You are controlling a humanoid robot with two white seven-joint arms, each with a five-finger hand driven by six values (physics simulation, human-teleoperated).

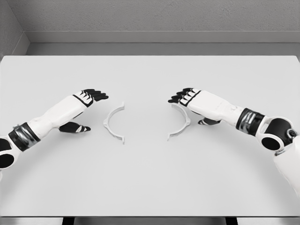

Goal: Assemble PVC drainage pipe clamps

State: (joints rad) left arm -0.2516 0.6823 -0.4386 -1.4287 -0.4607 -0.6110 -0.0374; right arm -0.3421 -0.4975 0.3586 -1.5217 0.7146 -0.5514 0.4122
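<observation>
Two white half-ring clamp pieces lie flat on the white table. The left clamp half curves open toward the right; the right clamp half curves open toward the left, with a gap between them. My left hand hovers just left of the left half, fingers extended, thumb below, holding nothing. My right hand is over the upper end of the right half, fingers stretched out and spread from the thumb; whether it touches the piece I cannot tell.
A grey wall rises behind the table's far edge. The table's front edge runs along the bottom of the view.
</observation>
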